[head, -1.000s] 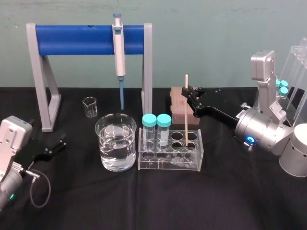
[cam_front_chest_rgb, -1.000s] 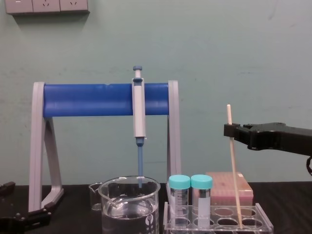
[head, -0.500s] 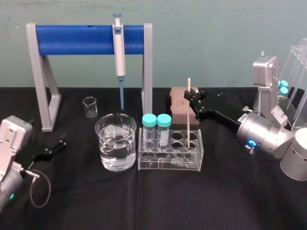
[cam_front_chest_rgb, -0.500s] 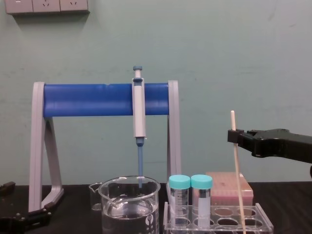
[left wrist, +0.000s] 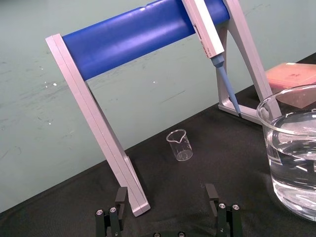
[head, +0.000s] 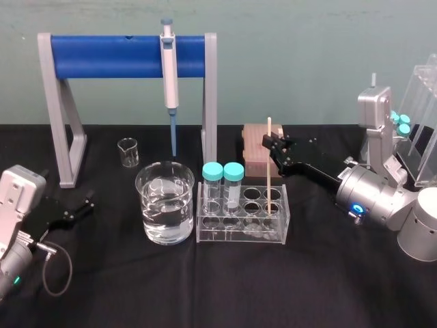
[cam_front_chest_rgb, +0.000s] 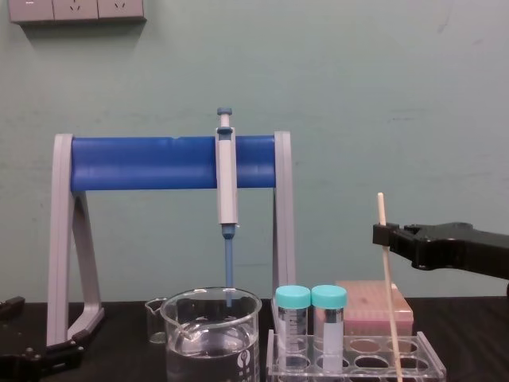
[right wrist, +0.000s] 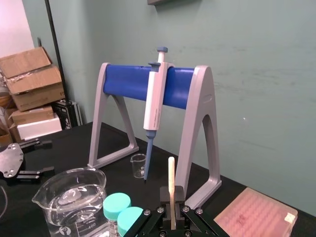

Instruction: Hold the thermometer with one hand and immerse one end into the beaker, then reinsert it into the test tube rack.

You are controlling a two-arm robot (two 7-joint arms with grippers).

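The thermometer (head: 269, 160), a thin cream rod, stands nearly upright with its lower end down in a hole at the right end of the clear test tube rack (head: 239, 236). My right gripper (head: 271, 144) is shut on the rod's upper part, reaching in from the right. From the chest the rod (cam_front_chest_rgb: 386, 278) runs from the gripper (cam_front_chest_rgb: 383, 236) down into the rack (cam_front_chest_rgb: 366, 366). The right wrist view shows the rod (right wrist: 171, 180) pinched between the fingers. The water-filled beaker (head: 164, 212) stands left of the rack. My left gripper (left wrist: 167, 197) is parked open at the table's left.
A blue-barred grey stand (head: 126, 56) with a hanging pipette (head: 168, 75) spans the back. A small glass beaker (head: 128, 152) sits under it. Two teal-capped tubes (head: 223, 179) fill the rack's left holes. A pink box (head: 256, 154) lies behind the rack.
My right gripper has come down and slightly right with the thermometer, sinking the rod deeper into the rack's right end. The left arm has not moved.
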